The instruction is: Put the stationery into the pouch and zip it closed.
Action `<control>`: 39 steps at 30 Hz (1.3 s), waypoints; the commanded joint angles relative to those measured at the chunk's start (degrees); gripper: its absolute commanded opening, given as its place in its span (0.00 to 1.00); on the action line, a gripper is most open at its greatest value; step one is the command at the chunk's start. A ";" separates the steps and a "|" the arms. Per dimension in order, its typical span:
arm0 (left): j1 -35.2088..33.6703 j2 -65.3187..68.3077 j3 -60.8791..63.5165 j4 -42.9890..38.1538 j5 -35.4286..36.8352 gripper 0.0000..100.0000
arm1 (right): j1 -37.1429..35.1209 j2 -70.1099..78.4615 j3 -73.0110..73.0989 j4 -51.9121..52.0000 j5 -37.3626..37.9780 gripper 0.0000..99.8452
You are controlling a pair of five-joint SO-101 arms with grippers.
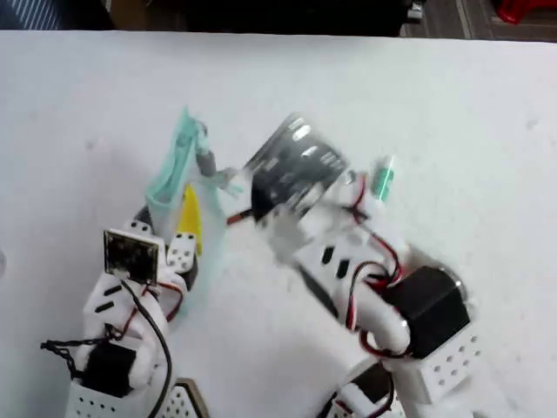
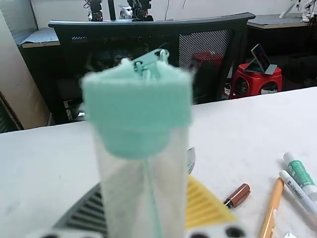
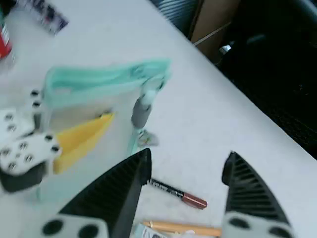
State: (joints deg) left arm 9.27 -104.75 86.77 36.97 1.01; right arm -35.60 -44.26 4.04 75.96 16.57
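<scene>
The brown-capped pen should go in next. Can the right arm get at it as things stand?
Probably yes. The right gripper hangs open with the brown-capped pen lying just ahead of it, its jaws apart and nothing between them and the pen. The pouch stands off to one side.

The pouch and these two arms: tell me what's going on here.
The left gripper is shut on the teal pouch and holds it upright over the white table. The right gripper hangs open above the stationery beside the pouch. A brown-capped pen and an orange pencil lie there on the table, not yet in the pouch.
</scene>
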 commanded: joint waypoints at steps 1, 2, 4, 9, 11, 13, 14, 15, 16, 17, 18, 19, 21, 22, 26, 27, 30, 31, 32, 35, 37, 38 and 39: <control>0.84 0.66 -5.98 10.46 4.84 0.19 | 1.36 0.31 -2.11 -4.88 -3.16 0.18; 0.84 0.66 -7.82 13.45 7.21 0.21 | 1.27 0.48 -2.11 -5.23 -3.16 0.18; 0.84 0.66 -11.52 18.64 9.41 0.23 | 1.19 0.75 -2.11 -5.93 -3.16 0.18; 1.36 0.66 -14.59 22.77 5.27 0.23 | 0.48 0.57 -2.20 -6.37 -3.43 0.18; 1.36 0.66 -14.51 22.77 2.46 0.23 | -1.36 0.40 -2.11 -6.11 -3.25 0.18; 1.36 0.66 -14.68 22.77 1.58 0.23 | -3.91 0.40 -2.20 -5.93 -3.16 0.18; 1.36 0.66 -14.68 22.77 1.76 0.23 | -5.85 0.40 -2.20 -6.02 -3.16 0.18; 1.36 0.66 -14.68 22.77 1.76 0.23 | -7.69 0.57 -2.37 -6.20 -3.08 0.18; 1.36 0.66 -14.68 22.77 1.76 0.23 | -9.45 0.92 -2.90 -6.20 -2.37 0.18; 1.36 0.66 -14.95 23.03 1.76 0.23 | -11.03 1.36 -3.16 -6.29 -0.79 0.18; 1.36 0.66 -15.03 23.12 1.76 0.23 | -12.18 2.15 -3.60 -6.29 0.53 0.18; 1.36 0.66 -15.12 23.12 1.76 0.23 | -12.79 3.03 -4.22 -6.11 1.67 0.18; 1.27 0.66 -16.70 24.79 1.85 0.23 | -12.97 4.97 -5.19 -5.32 2.02 0.18; 1.27 0.66 -17.93 26.29 1.93 0.23 | -12.97 5.93 -5.63 -5.05 2.02 0.18; 1.36 0.66 -20.84 29.36 1.76 0.23 | -13.23 9.01 -7.82 -4.97 2.02 0.18; 1.36 0.66 -20.84 29.36 1.76 0.23 | -13.93 9.71 -8.26 -4.97 2.02 0.18; 1.36 0.66 -21.27 29.27 1.76 0.23 | -15.60 12.62 -8.35 -4.44 2.11 0.18; 1.36 0.66 -21.63 29.27 1.67 0.23 | -15.60 14.02 -8.35 -3.30 2.20 0.18; 1.19 0.66 -22.15 29.45 1.67 0.23 | -15.60 15.16 -8.62 -2.15 2.29 0.18; 0.92 0.66 -23.65 29.71 1.67 0.23 | -13.41 17.27 -8.70 0.04 2.20 0.18; 1.01 0.66 -25.05 31.65 1.67 0.23 | -12.09 17.98 -8.62 0.04 2.29 0.18; 1.27 0.66 -25.93 32.70 1.58 0.23 | -11.30 18.42 -8.62 0.04 2.37 0.18; 1.27 0.66 -26.55 33.23 1.58 0.23 | -10.51 18.86 -8.70 -0.04 2.37 0.18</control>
State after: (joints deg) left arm 10.24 -104.75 65.05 67.56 3.30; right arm -48.53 -26.33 -3.16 75.34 18.15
